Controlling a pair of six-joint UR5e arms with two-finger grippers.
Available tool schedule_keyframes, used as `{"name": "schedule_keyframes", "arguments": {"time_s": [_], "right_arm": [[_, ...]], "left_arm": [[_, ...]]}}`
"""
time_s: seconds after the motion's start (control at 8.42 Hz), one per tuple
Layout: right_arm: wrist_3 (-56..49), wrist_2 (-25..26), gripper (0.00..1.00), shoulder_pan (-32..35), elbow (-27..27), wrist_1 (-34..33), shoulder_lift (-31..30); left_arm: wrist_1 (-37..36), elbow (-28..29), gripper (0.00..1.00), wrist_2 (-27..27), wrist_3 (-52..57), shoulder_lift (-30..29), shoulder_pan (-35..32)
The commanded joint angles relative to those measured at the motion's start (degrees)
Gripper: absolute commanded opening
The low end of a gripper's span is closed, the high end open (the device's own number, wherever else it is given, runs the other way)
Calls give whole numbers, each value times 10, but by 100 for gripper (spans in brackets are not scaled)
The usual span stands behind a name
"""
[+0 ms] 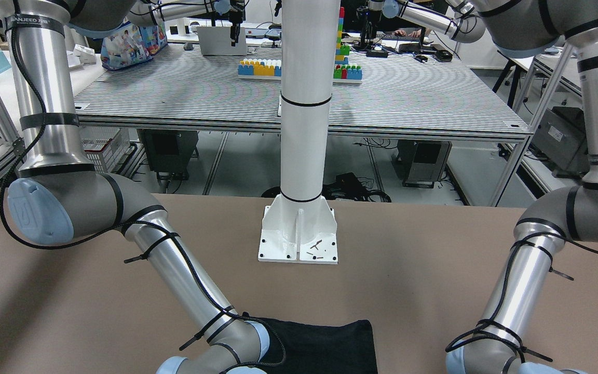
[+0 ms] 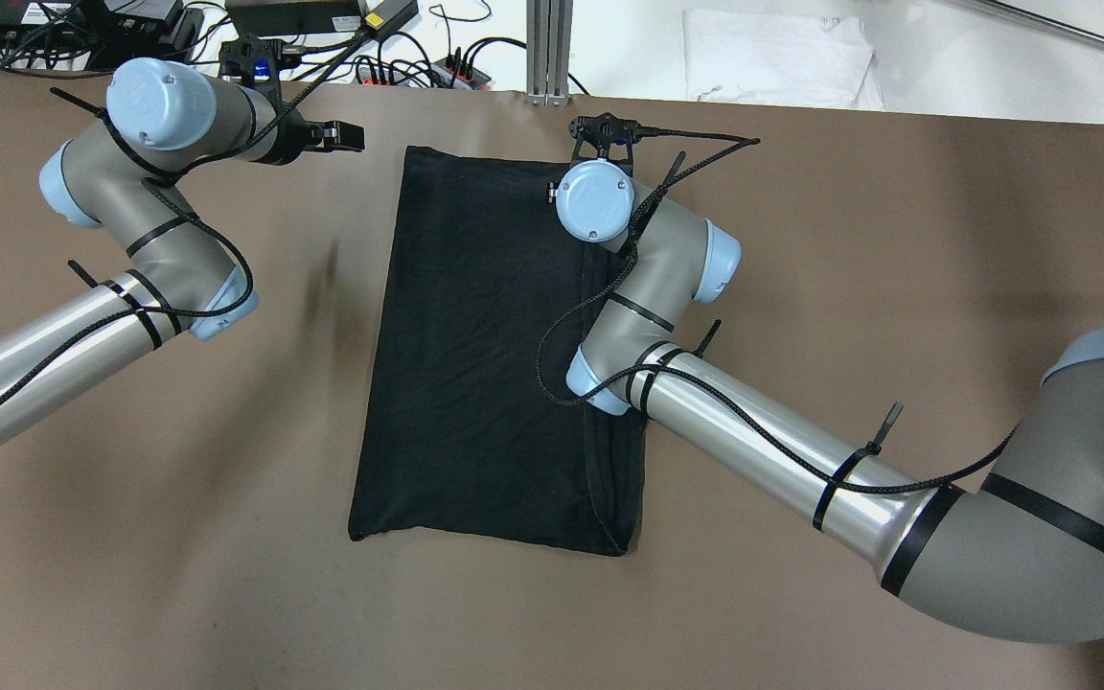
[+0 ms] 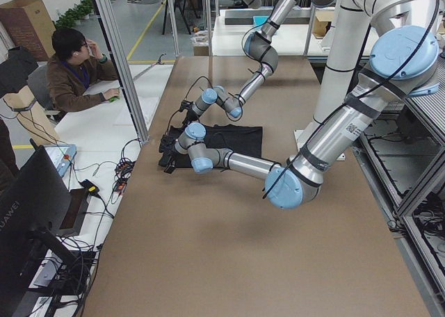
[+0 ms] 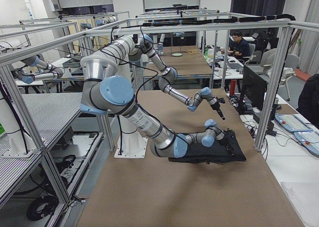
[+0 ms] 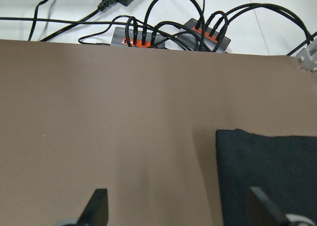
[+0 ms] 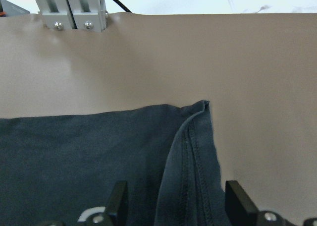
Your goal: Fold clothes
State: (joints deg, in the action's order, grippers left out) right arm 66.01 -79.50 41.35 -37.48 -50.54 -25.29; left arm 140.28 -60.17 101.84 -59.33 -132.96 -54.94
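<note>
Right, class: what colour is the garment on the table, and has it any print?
Plain black garment, no print; clearest in the overhead view.

garment [image 2: 475, 364]: thin black cloth, matt, soft, stitched hem | table [image 2: 849, 240]: brown, matt, smooth | arm tubes [image 2: 763, 436]: brushed metal, shiny; joint caps [image 2: 595, 201]: pale blue plastic, smooth | post [image 1: 304, 104]: white, glossy

Garment [image 2: 485, 364] is lying mid-tabletop [image 2: 897, 240], reaching near the operator-side edge; left gripper [image 2: 356, 139] is hovering beside its left corner there, right gripper [image 6: 178, 203] over its right.
</note>
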Motion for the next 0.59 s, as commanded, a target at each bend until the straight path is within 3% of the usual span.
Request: {"name": "schedule_keyframes", "arguments": {"time_s": [0.0,0.12,0.36,0.48], "right_arm": [[-38,8,61,-2,13,1,2],[-38,8,54,-2,13,1,2],[-45,6,19,-1,13,1,9],[-61,4,11,1,13,1,9]], "left_arm": [[0,4,100,-1,0,0,0],[0,4,100,-2,0,0,0],[0,4,100,-1,0,0,0],[0,4,100,-1,0,0,0]]}}
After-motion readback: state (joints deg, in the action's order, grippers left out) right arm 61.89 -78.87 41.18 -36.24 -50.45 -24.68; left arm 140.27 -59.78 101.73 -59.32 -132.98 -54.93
